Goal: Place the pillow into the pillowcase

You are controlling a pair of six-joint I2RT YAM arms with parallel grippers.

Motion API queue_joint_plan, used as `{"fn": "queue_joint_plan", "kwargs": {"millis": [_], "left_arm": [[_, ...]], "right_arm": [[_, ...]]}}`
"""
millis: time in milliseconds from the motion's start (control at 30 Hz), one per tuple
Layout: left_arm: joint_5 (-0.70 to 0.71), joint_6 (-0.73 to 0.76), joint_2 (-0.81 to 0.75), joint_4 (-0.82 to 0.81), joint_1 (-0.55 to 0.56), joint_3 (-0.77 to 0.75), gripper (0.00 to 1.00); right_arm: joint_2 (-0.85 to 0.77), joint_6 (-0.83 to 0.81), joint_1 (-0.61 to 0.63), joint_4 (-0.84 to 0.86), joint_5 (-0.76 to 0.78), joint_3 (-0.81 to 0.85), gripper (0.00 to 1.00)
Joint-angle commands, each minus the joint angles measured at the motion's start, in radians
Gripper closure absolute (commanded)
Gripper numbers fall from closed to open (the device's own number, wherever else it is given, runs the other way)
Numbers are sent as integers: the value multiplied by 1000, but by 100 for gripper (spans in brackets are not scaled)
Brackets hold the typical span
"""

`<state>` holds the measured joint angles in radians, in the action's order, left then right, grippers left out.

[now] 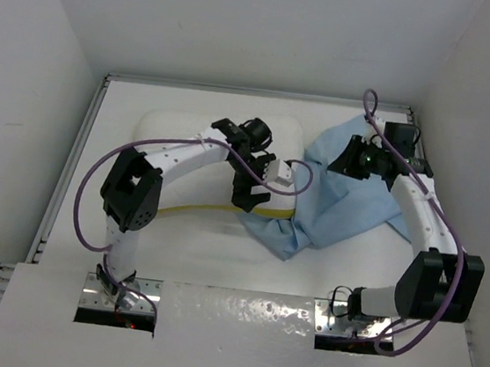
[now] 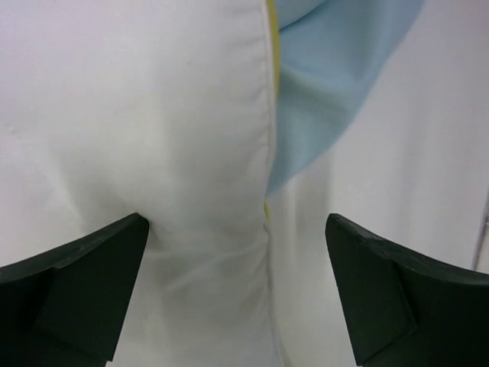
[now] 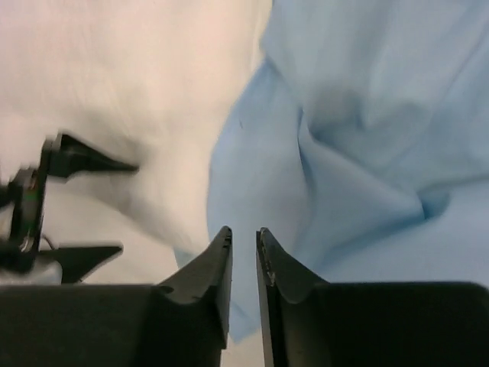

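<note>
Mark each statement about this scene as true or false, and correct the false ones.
1. The left gripper is wide open at the edge of the pillow. True.
2. The pillow is fully inside the pillowcase. False: the pillow lies mostly bare, and the pillowcase is crumpled at its right side.
3. The visible side of the pillowcase is light blue. True.
4. The right gripper has its fingers spread wide. False: they are almost closed, with only a thin gap, above the pillowcase.

No readable text, label, brand or number shows on the pillow [image 1: 173, 131] or pillowcase [image 1: 348, 209].
</note>
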<state>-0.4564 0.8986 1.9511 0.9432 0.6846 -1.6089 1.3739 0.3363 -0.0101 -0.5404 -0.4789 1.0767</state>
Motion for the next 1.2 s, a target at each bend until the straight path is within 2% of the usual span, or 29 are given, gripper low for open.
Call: {"fn": "queue_joint_plan", "kwargs": {"millis": [0,33,67,100,167,200,267,300,367,433,500,533,600,700,833,900,967,1000,1033,1067,1100,1133,1167], "left_arm": [[-143,86,-58,224,-63,-216,0],[-165,73,-44,235,-83,-311,0],[-168,-16,-38,211,-104,-345,0],[-159,-89,-18,101,-152,-370,0],[-82,-287,21,-12,-215,-427,5],[5,-344,73,-111,-229,-440,6],[62,-464,136,-197,-253,-489,0],[71,-486,222,-234,-273,-522,0],[96,-526,384,-239,-277,-701,0],[76,-535,466,-251,-277,-845,0],[32,-532,489,-340,-277,-830,0],[22,-533,477,-387,-277,-747,0],[16,-550,454,-499,-277,-644,0],[53,-578,511,-531,-278,-664,0],[59,-564,612,-482,-280,-764,0],[6,-540,612,-462,-280,-740,0],[-50,-492,602,-434,-280,-669,9],[-98,-463,591,-402,-280,-625,23],[-113,-451,591,-382,-280,-611,32],[-122,-443,592,-362,-280,-600,40],[-136,-432,600,-319,-280,-592,49],[-145,-408,605,-295,-280,-592,69],[-156,-399,614,-250,-280,-591,79]], "right_arm": [[94,165,16,212,77,103,86],[126,200,18,241,83,168,84],[158,211,19,250,91,204,80],[228,219,24,249,127,274,77],[290,224,44,214,180,337,74],[342,219,51,200,201,379,73],[382,204,88,182,214,413,73],[414,195,105,148,235,443,71],[436,165,160,103,273,468,66],[445,174,186,53,289,471,61],[427,210,190,66,278,396,58],[401,240,190,79,278,364,55],[384,260,190,86,293,292,54],[378,279,190,80,298,255,53],[405,305,191,89,302,215,36],[424,308,190,120,303,209,33],[454,308,188,126,289,216,34],[488,308,190,122,278,232,39],[504,310,187,119,272,239,44],[514,311,187,119,263,244,50],[525,314,183,129,249,246,63],[524,314,183,137,250,246,71],[524,314,182,141,252,246,80]]}}
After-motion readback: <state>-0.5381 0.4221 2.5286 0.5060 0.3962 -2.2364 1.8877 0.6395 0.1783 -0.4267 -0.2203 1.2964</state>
